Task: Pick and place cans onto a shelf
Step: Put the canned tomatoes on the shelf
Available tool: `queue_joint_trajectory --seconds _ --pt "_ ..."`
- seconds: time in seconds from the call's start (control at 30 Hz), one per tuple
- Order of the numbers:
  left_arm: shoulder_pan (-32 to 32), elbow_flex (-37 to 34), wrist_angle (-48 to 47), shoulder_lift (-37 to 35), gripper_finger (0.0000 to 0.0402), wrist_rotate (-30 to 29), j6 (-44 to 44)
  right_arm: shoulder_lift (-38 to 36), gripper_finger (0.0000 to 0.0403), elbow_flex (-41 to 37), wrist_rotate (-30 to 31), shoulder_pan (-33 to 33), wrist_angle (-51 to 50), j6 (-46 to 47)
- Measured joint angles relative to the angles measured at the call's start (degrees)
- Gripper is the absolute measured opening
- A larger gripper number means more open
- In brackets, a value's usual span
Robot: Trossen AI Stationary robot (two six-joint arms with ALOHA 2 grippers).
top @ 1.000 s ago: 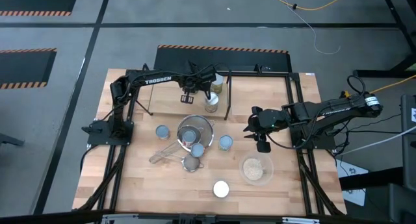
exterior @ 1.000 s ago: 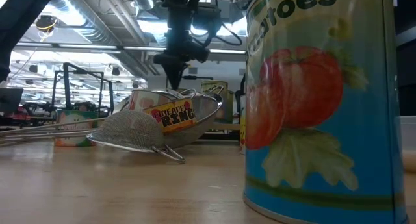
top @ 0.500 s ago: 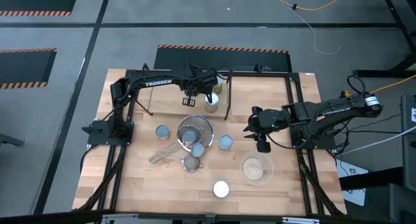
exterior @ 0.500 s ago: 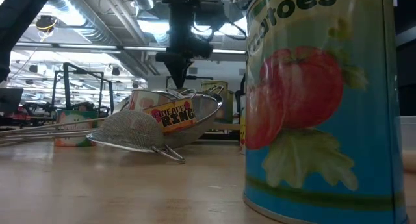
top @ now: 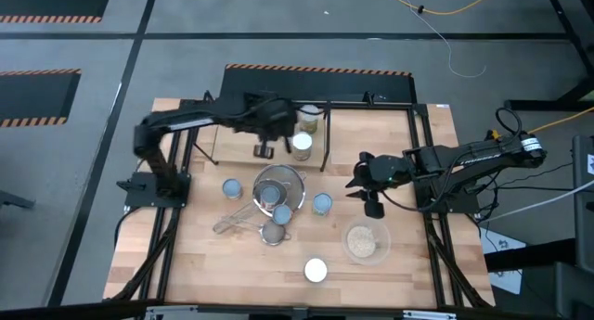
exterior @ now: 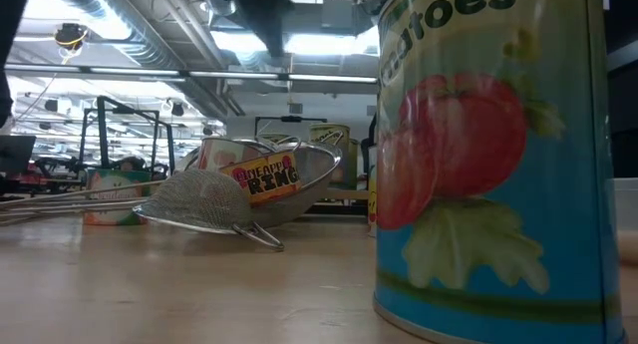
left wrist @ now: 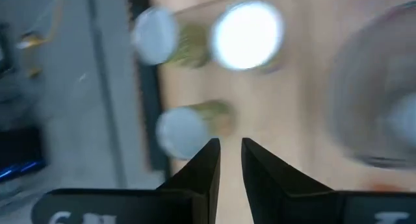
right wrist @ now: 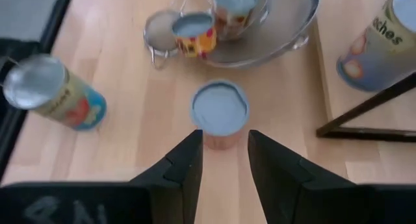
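Observation:
Three tall cans [top: 302, 145] [top: 309, 119] stand on the shelf [top: 325, 155] at the table's far side. The left wrist view shows three pale-topped cans there [left wrist: 247, 32]. My left gripper [top: 264, 149] [left wrist: 230, 149] hangs above the shelf, left of two of these cans, empty, its fingers all but together. My right gripper [top: 368, 198] [right wrist: 224, 146] is open and empty, just right of a short blue-topped can [top: 322, 203] [right wrist: 220, 113] that stands on the table. Another blue-topped can [top: 231, 187] and a white-topped tomato can [top: 316, 270] [exterior: 488, 155] also stand on the table.
Three mesh strainers [top: 278, 185] [top: 272, 232] lie mid-table with two short cans [top: 281, 213] [right wrist: 195, 32] among them. A glass bowl of beige stuff [top: 365, 241] stands near the right gripper. Black frame rods [top: 422, 162] run along the table's sides.
My left gripper has gone up, to the low view's top edge, and a little toward the table's near-left, away from the shelved cans. Its arm's elbow has swung outward. The cans have stayed where they were.

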Motion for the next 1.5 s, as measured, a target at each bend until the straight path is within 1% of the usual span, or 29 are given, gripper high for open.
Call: queue_joint_trajectory --seconds 0.13,0.2,0.23,0.33,0.4,0.5,0.6,0.7,0.8,0.93,1.17,1.27,1.4,1.5 --pt "-4.1 0.0 -2.7 -6.7 0.0056 9.6 -7.8 0.0 0.0127 0.0 -2.3 0.0 5.1 0.1" --pt "-6.7 -0.4 -2.9 -10.5 0.0056 11.9 -11.6 0.0 0.0127 0.0 -4.0 0.0 8.5 0.7" --pt "-8.4 -1.3 -2.7 -12.4 0.0056 12.0 -13.2 0.0 0.0127 0.0 -4.7 0.1 10.4 1.5" --pt "-14.8 -6.5 -0.4 -18.0 0.0056 10.1 -17.9 0.0 0.0127 0.0 -5.2 1.4 15.0 2.9" --pt "-19.3 -12.3 2.9 -22.1 0.0056 7.1 -21.3 0.0 0.0127 0.0 -5.4 2.8 17.5 3.0" --pt "-26.3 -23.0 11.4 -28.4 0.0056 2.2 -25.8 0.4 0.0127 0.0 -5.3 5.5 21.4 3.1" --pt "-32.3 -33.7 19.5 -33.5 0.0056 1.0 -28.4 1.9 0.0127 0.0 -2.9 8.6 26.1 3.1" --pt "-36.7 -42.4 26.1 -37.0 0.0056 0.6 -31.0 4.3 0.0127 0.0 -1.1 11.6 30.7 3.3" --pt "-39.7 -49.2 32.1 -38.5 0.0056 0.3 -33.7 7.4 0.0127 0.0 -0.9 14.0 35.5 5.2" --pt "-42.9 -56.4 39.8 -38.4 0.0056 0.4 -35.8 11.6 0.0127 0.1 -0.9 17.0 40.6 6.6" --pt "-46.3 -67.1 56.8 -38.4 0.0056 0.4 -37.4 20.5 0.0127 6.1 -0.8 21.9 40.7 12.3" --pt "-46.9 -69.3 60.6 -38.4 0.0056 0.4 -37.4 24.6 0.0127 9.4 -0.8 23.8 40.3 15.0" --pt "-47.2 -69.7 61.4 -38.4 0.0056 0.4 -37.4 29.6 0.0127 13.5 -1.0 25.6 39.8 17.3" --pt "-47.2 -69.7 61.7 -38.4 0.0056 0.1 -37.4 32.5 0.0127 17.0 -1.4 26.7 34.4 18.2"
